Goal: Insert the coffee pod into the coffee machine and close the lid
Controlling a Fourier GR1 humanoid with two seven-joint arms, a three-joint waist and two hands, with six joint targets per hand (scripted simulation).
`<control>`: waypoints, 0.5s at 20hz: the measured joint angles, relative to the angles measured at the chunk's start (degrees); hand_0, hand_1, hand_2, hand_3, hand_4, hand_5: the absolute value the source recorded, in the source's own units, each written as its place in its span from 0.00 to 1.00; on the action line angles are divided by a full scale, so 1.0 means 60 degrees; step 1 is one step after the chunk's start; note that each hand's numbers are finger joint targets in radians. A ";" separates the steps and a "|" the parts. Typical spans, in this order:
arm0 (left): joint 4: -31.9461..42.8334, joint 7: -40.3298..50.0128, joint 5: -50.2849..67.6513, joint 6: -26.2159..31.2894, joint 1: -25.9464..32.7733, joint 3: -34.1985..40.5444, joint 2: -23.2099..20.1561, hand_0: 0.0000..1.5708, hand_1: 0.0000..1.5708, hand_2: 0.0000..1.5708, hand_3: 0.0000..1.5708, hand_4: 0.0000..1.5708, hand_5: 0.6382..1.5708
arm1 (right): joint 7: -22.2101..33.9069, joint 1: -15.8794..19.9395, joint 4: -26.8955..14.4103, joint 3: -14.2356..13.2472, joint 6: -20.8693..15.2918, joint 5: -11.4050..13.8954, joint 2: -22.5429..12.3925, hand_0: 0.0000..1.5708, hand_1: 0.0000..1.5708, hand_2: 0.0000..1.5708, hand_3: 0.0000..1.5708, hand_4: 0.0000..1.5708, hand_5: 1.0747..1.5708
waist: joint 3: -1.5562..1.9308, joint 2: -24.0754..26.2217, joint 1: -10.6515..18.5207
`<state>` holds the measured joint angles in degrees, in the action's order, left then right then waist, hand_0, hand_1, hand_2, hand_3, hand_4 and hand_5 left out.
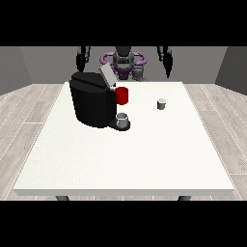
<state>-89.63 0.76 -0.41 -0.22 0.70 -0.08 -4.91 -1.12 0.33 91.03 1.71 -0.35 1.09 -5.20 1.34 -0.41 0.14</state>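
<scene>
A black coffee machine (91,99) stands on the left half of the white table (125,154), its grey lid (107,76) tilted up and open. A small grey coffee pod (161,103) sits upright on the table, to the right of the machine. The hand at the view's left (82,59) hangs beside the robot's body, above the table's far edge and behind the machine. The hand at the view's right (167,60) also hangs at the far edge, well behind the pod. Neither hand touches anything.
A red pod holder is fixed to the machine's right side. A grey cup (123,120) rests on the machine's drip base. The robot's torso (123,60) is at the far edge.
</scene>
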 measured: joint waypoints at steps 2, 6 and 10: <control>0.0043 -0.0204 -0.0105 0.0027 0.0073 -0.0069 0.0013 0.00 0.00 0.00 0.00 0.00 1.00 | -0.0036 -0.0092 -0.0121 -0.0031 0.0059 -0.0058 0.0027 0.00 0.00 0.00 0.00 0.08 1.00 | -0.0088 0.0074 -0.0004; 0.0236 -0.1078 0.0092 0.0604 -0.0108 0.0217 -0.0398 0.00 0.00 0.00 0.00 0.00 1.00 | 0.0086 -0.0185 -0.0271 -0.0095 0.0129 -0.0136 0.0044 0.00 0.00 0.00 0.00 0.08 1.00 | -0.0176 0.0078 -0.0079; 0.0591 -0.1421 -0.0053 0.1038 -0.0463 0.0684 -0.1303 0.00 0.00 0.00 0.00 0.00 1.00 | -0.0346 -0.0025 -0.0102 -0.0565 -0.0444 -0.0295 0.0352 0.00 0.00 0.00 0.00 0.12 1.00 | -0.0205 -0.0074 -0.0449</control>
<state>-86.08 -7.77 -0.73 6.01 -2.08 4.03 -12.73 -3.20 0.18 90.42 -1.68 -3.01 -0.68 -3.09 0.11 -0.86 -2.55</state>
